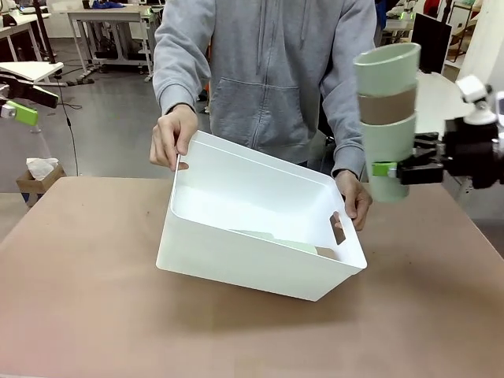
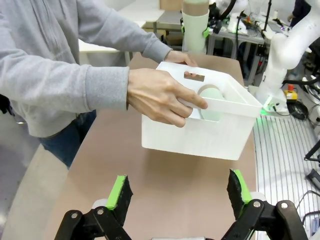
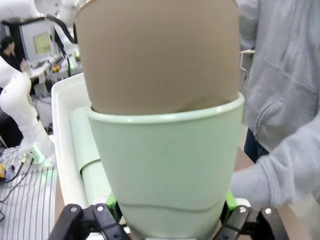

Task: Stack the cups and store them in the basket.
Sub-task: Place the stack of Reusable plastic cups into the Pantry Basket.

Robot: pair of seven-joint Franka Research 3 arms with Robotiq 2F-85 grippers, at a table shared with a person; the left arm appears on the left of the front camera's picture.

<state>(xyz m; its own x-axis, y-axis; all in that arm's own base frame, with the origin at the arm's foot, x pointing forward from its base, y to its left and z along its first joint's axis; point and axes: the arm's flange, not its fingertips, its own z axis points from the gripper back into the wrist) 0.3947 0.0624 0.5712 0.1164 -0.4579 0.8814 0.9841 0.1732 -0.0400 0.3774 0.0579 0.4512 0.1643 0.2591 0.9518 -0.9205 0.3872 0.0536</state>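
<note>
Holding: right gripper (image 1: 398, 169), fingers clamped low on stacked cups (image 1: 386, 110), above tabletop's right edge.
Left gripper (image 2: 177, 192): fingers wide, empty.
Basket (image 1: 236, 252): mid-tabletop, tilted by person's hands.
Handling: cups likely light, rigid, smooth; grip bottom cup.

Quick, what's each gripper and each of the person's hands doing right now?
Left gripper: open, empty.
Right gripper: shut on the stack of cups.
Person's hands: gripping the basket by its short sides, tilting it.
</note>
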